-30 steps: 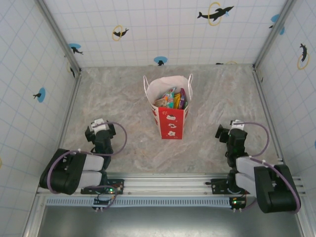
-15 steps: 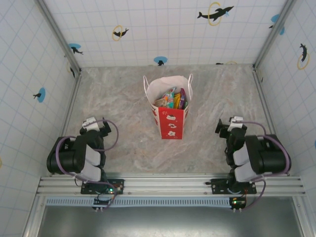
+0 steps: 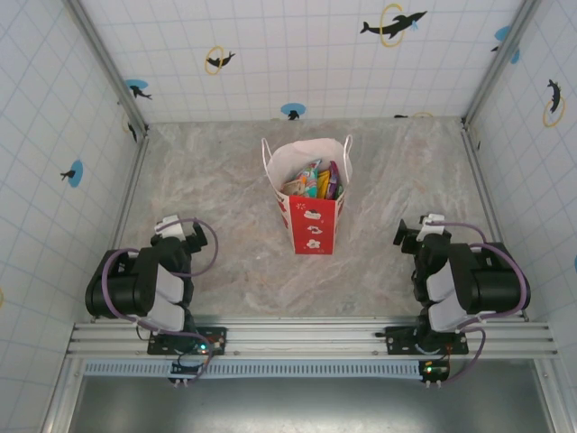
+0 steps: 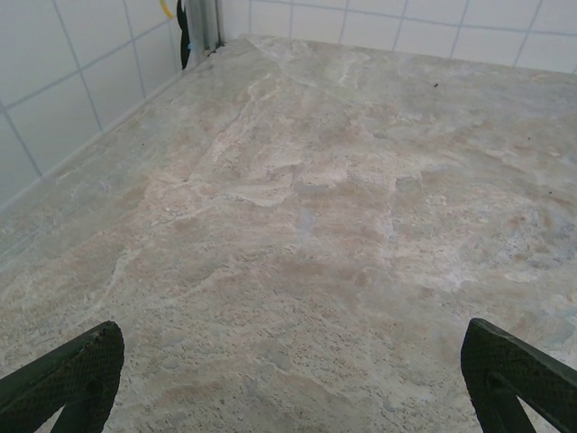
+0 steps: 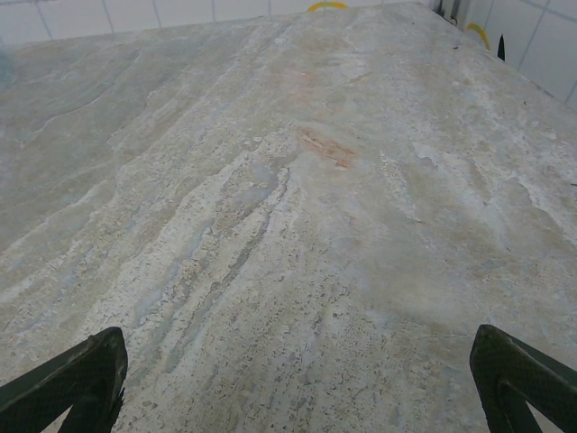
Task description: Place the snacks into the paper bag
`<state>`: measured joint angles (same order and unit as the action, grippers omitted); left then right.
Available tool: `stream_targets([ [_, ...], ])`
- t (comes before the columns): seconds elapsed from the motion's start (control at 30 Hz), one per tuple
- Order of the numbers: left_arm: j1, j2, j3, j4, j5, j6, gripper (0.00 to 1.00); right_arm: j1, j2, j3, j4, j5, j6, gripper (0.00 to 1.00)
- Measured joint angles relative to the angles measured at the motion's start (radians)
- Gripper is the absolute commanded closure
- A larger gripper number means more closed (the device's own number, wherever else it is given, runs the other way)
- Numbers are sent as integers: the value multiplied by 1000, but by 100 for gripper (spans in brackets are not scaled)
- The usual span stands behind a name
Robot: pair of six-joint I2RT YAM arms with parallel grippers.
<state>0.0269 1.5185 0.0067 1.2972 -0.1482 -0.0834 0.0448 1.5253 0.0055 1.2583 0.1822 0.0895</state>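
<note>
The paper bag (image 3: 312, 221), white with white flower-like prints on a red side panel, stands upright at the table's middle. Several snacks (image 3: 314, 180), glossy green, orange, red and purple packets, lie inside its open mouth. My left gripper (image 3: 180, 230) is folded back near the front left, well apart from the bag. It is open, its dark fingertips (image 4: 68, 374) wide apart over bare marble. My right gripper (image 3: 416, 233) sits folded back at the front right, also open, with its fingertips (image 5: 523, 379) spread over bare marble and nothing between them.
Tiled walls with dolphin stickers (image 3: 392, 23) enclose the marble table (image 3: 216, 180) on three sides. Metal corner posts (image 3: 108, 63) stand at the back corners. A rail (image 3: 306, 338) carrying both arm bases runs along the near edge.
Both arms have shifted a little over the last second. The bag and the snacks in it have not moved. Both grippers stay open.
</note>
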Motion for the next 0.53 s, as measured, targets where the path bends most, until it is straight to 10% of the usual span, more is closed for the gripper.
stream_targets([
  [0.53,0,0,0,-10,0,0,2,-8,0,0,0,-15,4,0],
])
